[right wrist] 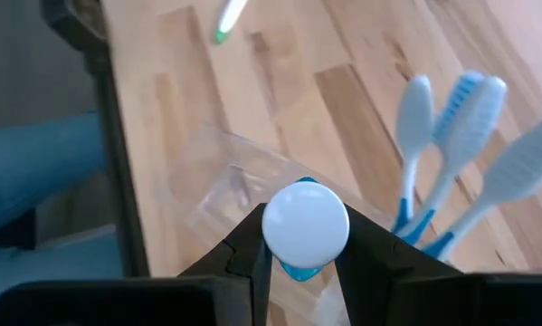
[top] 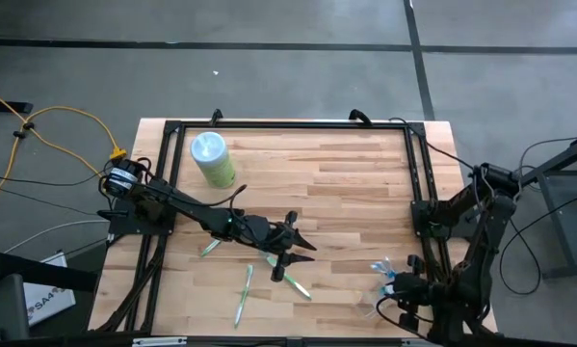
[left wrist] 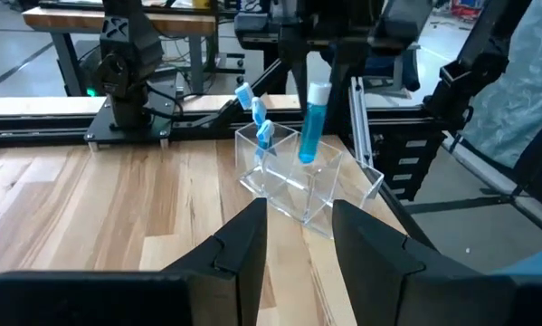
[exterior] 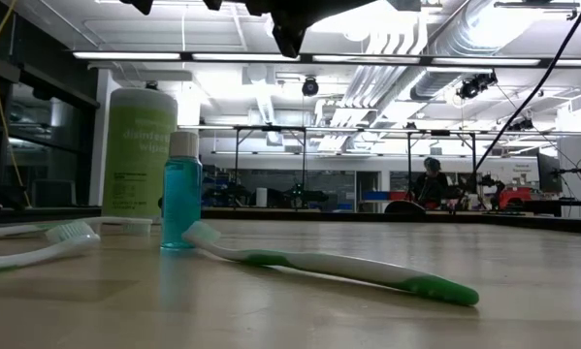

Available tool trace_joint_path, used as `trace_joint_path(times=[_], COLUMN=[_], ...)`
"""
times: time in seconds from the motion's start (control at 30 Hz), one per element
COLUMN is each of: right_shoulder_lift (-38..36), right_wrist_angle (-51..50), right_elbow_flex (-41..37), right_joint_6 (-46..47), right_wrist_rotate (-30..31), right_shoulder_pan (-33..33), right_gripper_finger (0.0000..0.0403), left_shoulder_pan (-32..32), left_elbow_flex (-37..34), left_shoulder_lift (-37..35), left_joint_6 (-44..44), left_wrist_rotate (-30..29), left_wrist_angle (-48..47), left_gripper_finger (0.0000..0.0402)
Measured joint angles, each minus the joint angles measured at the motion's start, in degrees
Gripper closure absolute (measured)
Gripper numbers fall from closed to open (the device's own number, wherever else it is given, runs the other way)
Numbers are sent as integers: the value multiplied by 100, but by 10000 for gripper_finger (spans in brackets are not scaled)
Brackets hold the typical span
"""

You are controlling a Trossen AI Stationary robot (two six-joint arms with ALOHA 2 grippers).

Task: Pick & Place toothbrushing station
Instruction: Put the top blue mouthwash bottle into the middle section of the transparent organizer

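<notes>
Right gripper point(right wrist: 299, 258): jaws clamped on blue tube point(right wrist: 305, 226) above clear cup point(left wrist: 298, 177).
Left gripper point(left wrist: 298, 240): jaws parted, empty, mid-tabletop point(top: 346, 183).

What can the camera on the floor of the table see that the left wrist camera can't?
Only the low view shows the green-and-white toothbrush lying on the table, a small blue bottle and the pale-green canister. Only the left wrist view shows the clear cup with blue toothbrushes and the right end effector holding a blue tube over it. Both show the wooden table.
</notes>
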Motion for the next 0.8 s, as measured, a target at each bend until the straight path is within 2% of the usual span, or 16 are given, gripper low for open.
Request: trace_joint_path(times=[0.27,0.8], right_shoulder_lift=[182,610], right_wrist_angle=[-225,-252], right_elbow_flex=[0,0], right_joint_6=[722,1388], right_wrist_rotate=[-104,-176], right_shoulder_pan=[0,0], right_gripper_finger=[315,315], left_shoulder_pan=[-71,-131], left_elbow_flex=[0,0], left_shoulder_lift=[0,0], left_joint_6=[-8,27], left_wrist_rotate=[2,3], left_wrist_angle=[2,1], left_gripper_finger=[279,279])
